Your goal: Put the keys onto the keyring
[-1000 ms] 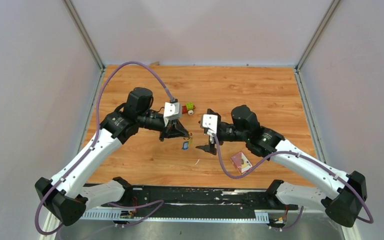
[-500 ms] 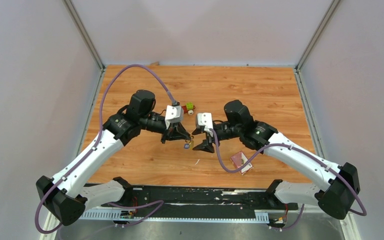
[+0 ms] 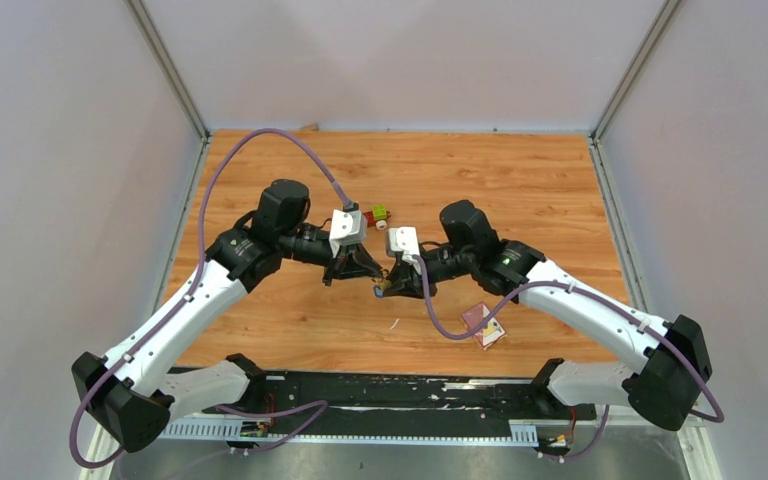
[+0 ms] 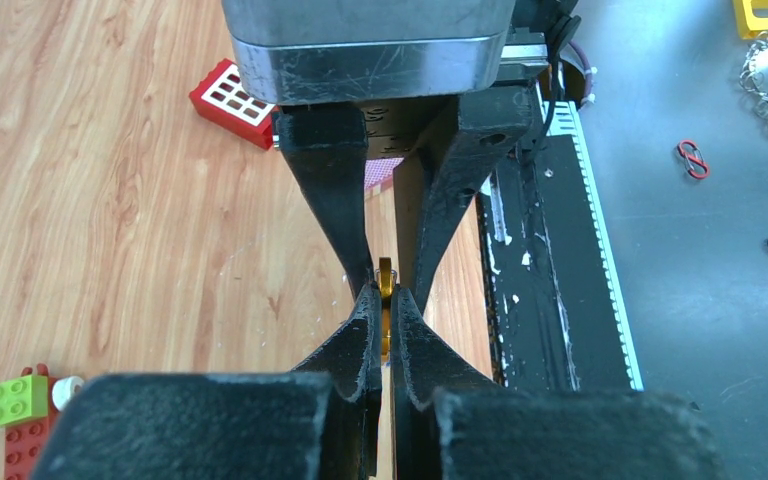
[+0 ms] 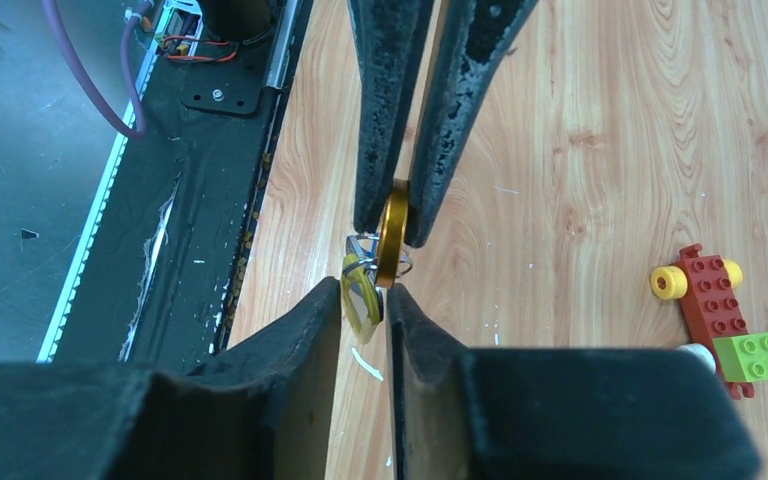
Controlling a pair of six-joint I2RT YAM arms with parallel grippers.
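Fingers of the left gripper (image 4: 384,298) clamp the gold keyring (image 5: 393,235) edge-on above the worktop (image 5: 580,120). The right gripper (image 5: 363,292), closed narrowly on the pale yellow key (image 5: 357,300), faces it tip to tip, the key just beside the ring's lower rim; whether they touch is unclear.

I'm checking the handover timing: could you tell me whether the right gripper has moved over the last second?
Yes. The right gripper has slid slightly leftward, meeting the left gripper.
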